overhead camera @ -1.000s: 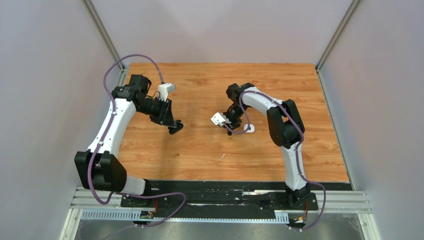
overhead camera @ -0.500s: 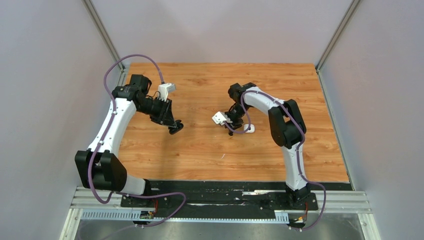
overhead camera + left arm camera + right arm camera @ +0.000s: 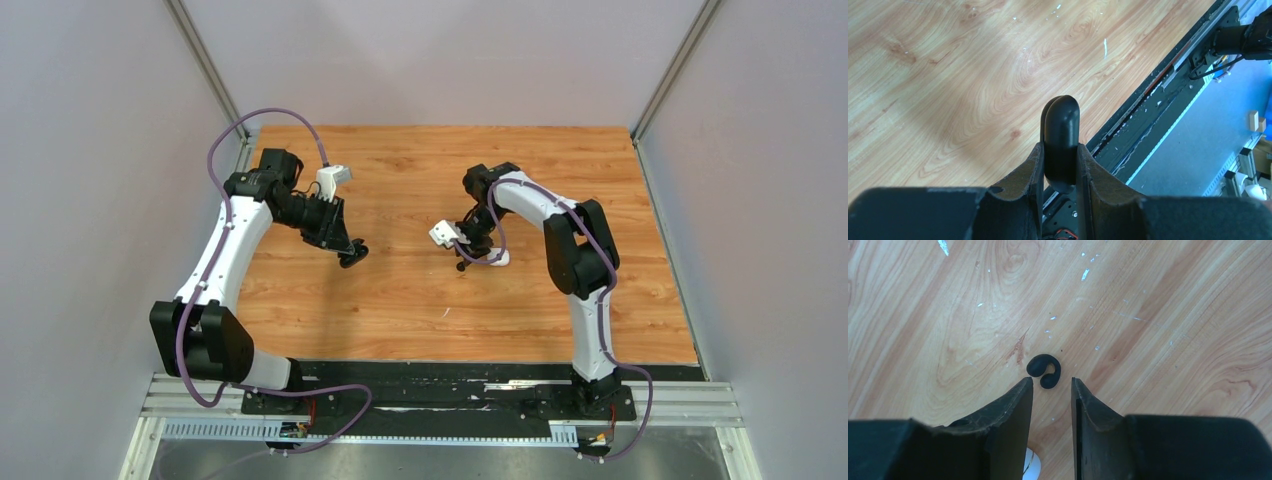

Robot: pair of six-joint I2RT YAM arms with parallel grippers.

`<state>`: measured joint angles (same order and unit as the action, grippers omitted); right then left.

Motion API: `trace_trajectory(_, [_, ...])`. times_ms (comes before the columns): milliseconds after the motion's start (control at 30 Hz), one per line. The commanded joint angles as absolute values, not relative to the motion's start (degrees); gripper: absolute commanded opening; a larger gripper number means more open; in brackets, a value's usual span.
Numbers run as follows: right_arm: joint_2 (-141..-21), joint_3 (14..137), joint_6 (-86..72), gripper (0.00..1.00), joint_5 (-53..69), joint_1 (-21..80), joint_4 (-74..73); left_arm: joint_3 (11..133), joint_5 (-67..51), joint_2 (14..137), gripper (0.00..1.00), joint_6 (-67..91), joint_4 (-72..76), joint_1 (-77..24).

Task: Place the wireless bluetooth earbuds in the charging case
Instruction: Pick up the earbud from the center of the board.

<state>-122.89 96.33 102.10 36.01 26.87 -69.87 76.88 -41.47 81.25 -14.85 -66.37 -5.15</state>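
My left gripper [image 3: 351, 254] [image 3: 1060, 146] is shut on a black rounded charging case [image 3: 1061, 135] and holds it above the wooden table at the left. My right gripper [image 3: 468, 252] [image 3: 1050, 381] is open and points down at the table's middle. A small black curved earbud [image 3: 1043, 371] lies on the wood just beyond its fingertips, between the lines of the two jaws; it also shows in the top view [image 3: 461, 267]. A white case [image 3: 498, 257] lies next to the right gripper, and its edge shows under the jaws [image 3: 1032, 465]. No white earbuds are in view.
The wooden table [image 3: 420, 300] is walled by grey panels at the left, right and back. A black strip and metal rail [image 3: 440, 385] run along the near edge with the arm bases. The same rail shows in the left wrist view [image 3: 1168, 80].
My right arm has shifted slightly to the right and away from the bases, carrying the open gripper with it. The left arm and its black case have not moved.
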Motion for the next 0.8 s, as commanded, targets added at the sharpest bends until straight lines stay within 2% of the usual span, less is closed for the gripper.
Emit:
trace_trajectory(0, [-121.1,97.5,100.5,0.33,39.0,26.9,-71.5,77.3,-43.0,81.1,0.0,-14.3,-65.1,-4.9])
trace_trajectory(433, [-123.0,99.0,99.7,0.36,40.0,27.9,-72.0,76.4,-42.8,80.3,0.0,-14.3,-65.0,-4.9])
trace_trajectory(767, [-125.2,100.1,97.3,0.34,40.0,28.2,-71.1,76.3,-42.9,80.5,0.0,-14.4,-64.9,-4.8])
